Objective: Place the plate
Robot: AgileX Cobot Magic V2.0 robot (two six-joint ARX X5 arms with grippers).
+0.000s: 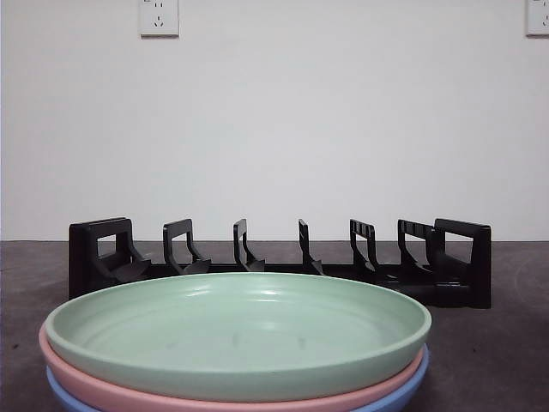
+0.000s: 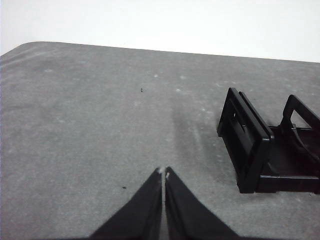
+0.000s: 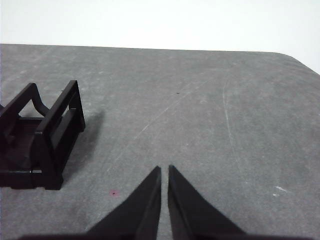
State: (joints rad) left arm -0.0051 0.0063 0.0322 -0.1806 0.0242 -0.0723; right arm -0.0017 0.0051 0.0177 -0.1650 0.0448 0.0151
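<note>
Both end effectors (image 2: 163, 172) (image 3: 164, 169) together, empty; green plate (image 1: 238, 330) before black rack (image 1: 280, 262).

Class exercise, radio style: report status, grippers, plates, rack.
Left gripper shut, empty. Right gripper shut, empty. Green plate tops pink and blue, untouched. Rack behind, no plate in it.
</note>
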